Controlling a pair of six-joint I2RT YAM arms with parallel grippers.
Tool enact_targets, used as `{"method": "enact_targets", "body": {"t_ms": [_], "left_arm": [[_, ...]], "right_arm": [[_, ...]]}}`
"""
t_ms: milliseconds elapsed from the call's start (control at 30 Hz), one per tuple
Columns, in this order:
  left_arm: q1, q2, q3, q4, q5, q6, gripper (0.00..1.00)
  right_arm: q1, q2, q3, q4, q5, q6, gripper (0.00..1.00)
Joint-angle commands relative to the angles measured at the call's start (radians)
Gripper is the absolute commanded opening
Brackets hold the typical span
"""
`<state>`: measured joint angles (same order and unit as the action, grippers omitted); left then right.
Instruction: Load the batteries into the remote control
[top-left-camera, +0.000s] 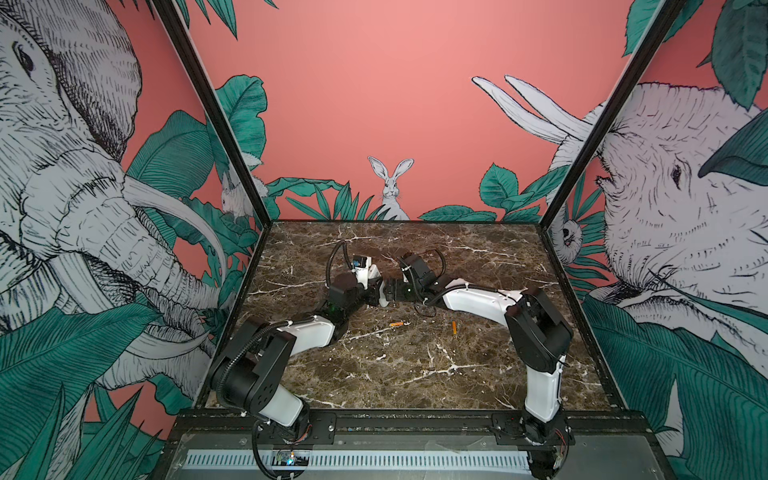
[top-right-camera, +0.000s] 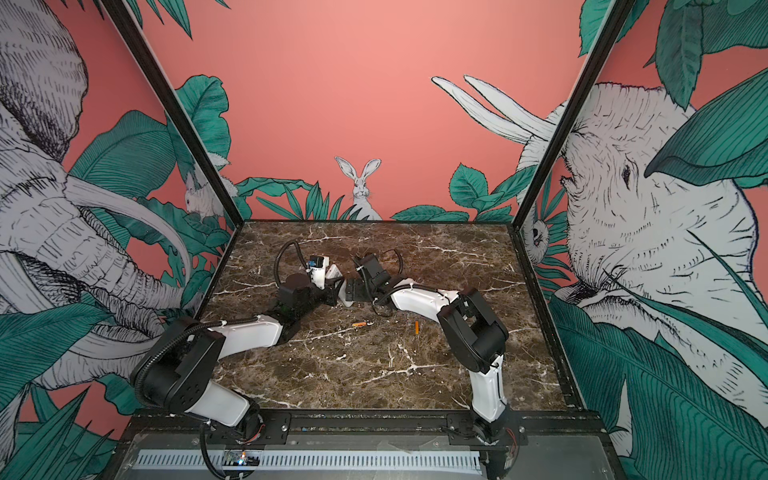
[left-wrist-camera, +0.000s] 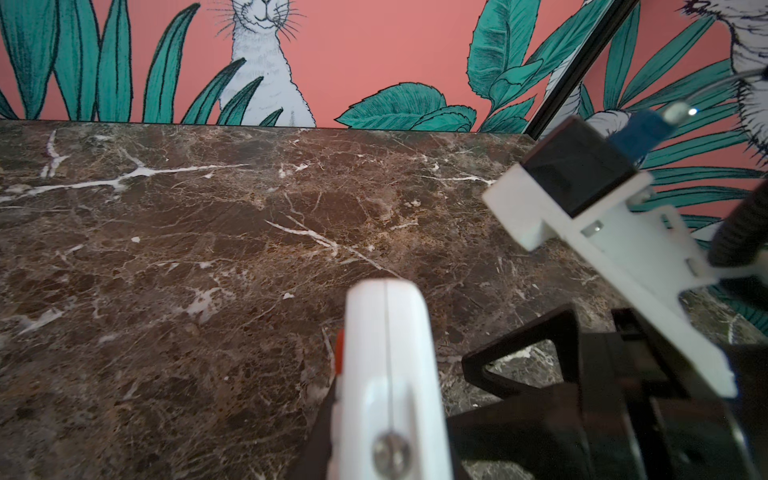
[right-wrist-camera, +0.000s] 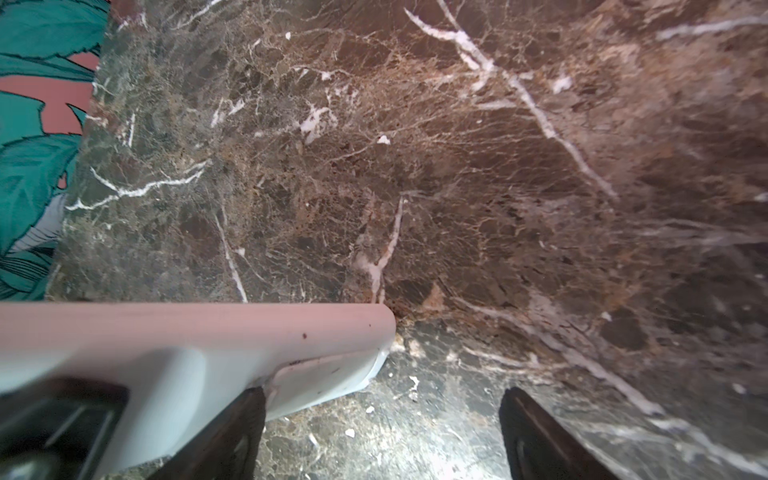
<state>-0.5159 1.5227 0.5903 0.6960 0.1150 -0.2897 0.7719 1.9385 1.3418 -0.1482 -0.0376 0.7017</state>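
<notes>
At centre, left claw (top-left-camera: 377, 292) grips remote control (left-wrist-camera: 386, 332) (lettering unreadable).

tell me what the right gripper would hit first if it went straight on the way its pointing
Most likely the remote control: its white end lies just ahead, across one open finger of the right gripper. Past it only the marble table shows, though depth is unclear.

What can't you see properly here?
- Buttons on the remote control: left wrist view shows only its edge, right wrist view a plain side; top views too small.
- Plus ends of the batteries: too small in both top views.
- Left tool tips: hidden behind the remote control, left wrist view.
</notes>
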Motion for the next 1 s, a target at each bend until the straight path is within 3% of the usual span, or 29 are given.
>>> {"method": "enact_targets", "body": {"t_ms": [0,967], "left_arm": [[-0.046,-0.016,0.014,-0.075,0.067,0.024,0.15],[-0.058,0.001,0.033,-0.104,0.024,0.05,0.14]], "right_arm": [[0.012,-0.011,0.024,-0.068,0.054,-0.05,0.88],[-0.019,-0.129,-0.139,0.04,0.0,-0.052,0.87]]}}
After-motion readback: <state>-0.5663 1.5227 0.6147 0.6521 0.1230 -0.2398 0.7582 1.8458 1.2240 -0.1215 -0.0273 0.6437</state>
